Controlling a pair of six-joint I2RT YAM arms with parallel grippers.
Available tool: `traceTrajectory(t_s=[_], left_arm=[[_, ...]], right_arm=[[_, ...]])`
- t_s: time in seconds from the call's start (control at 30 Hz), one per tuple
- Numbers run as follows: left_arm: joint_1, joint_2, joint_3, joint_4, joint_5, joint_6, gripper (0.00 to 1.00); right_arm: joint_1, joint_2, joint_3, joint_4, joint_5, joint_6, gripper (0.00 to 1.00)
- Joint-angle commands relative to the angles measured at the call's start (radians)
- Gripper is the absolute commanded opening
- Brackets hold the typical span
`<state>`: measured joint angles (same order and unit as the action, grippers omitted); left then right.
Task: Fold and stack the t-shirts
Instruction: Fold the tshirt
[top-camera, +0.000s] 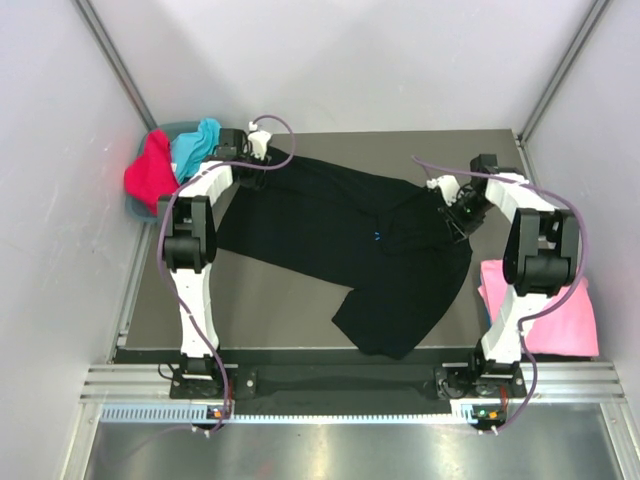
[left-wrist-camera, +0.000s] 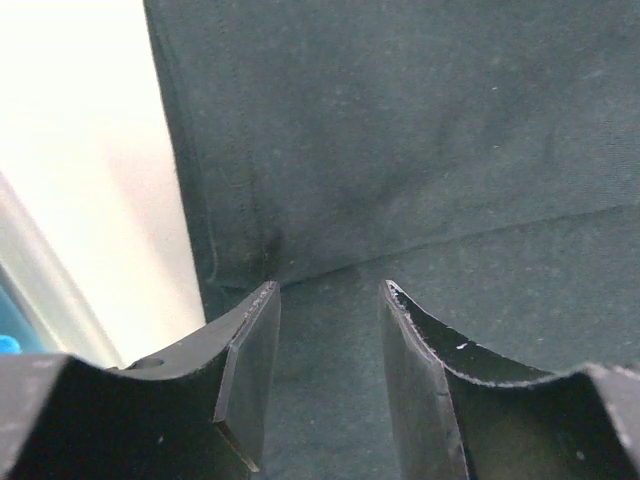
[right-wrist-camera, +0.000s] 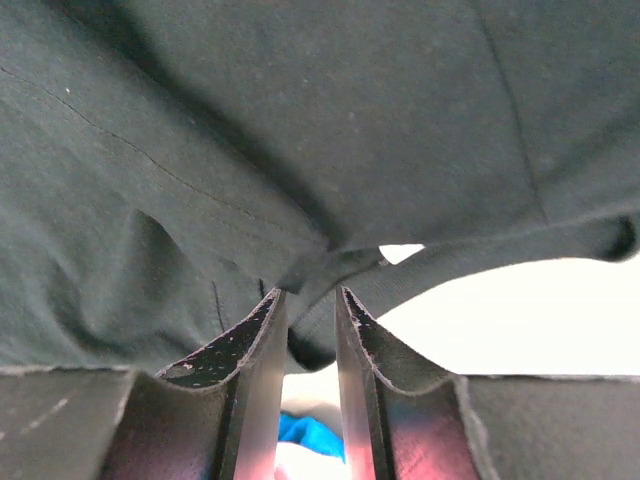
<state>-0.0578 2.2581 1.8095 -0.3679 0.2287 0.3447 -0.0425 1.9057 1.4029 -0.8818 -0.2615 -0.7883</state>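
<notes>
Black tee (top-camera: 340, 235) | right gripper (right-wrist-camera: 308, 292) part open at edge; left gripper (left-wrist-camera: 330, 285) grip unclear | risk: thin bite slips under stretch, tee sags crumpled, fold skews

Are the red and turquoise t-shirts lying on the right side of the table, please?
No, the red t-shirt and the turquoise t-shirt are piled at the far left corner of the table.

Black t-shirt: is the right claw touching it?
Touching. The right wrist view shows a fold of the black t-shirt at the parted tips of the right claw.
</notes>
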Motion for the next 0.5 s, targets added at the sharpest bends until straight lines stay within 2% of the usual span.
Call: traceTrajectory(t_s=[0.0, 0.3, 0.33, 0.47], left_arm=[[0.010, -0.012, -0.004, 0.012, -0.019, 0.020, 0.49], [0.010, -0.019, -0.016, 0.015, -0.025, 0.019, 0.49], [0.010, -0.020, -0.018, 0.015, -0.025, 0.016, 0.49], [0.010, -0.022, -0.024, 0.014, -0.022, 0.011, 0.49]], right_arm=[[0.001, 0.021, 0.045, -0.006, -0.056, 0.011, 0.27], [0.001, 0.049, 0.088, -0.031, -0.124, 0.031, 0.28], [0.001, 0.052, 0.090, -0.031, -0.124, 0.031, 0.27], [0.001, 0.056, 0.090, -0.034, -0.120, 0.031, 0.09]])
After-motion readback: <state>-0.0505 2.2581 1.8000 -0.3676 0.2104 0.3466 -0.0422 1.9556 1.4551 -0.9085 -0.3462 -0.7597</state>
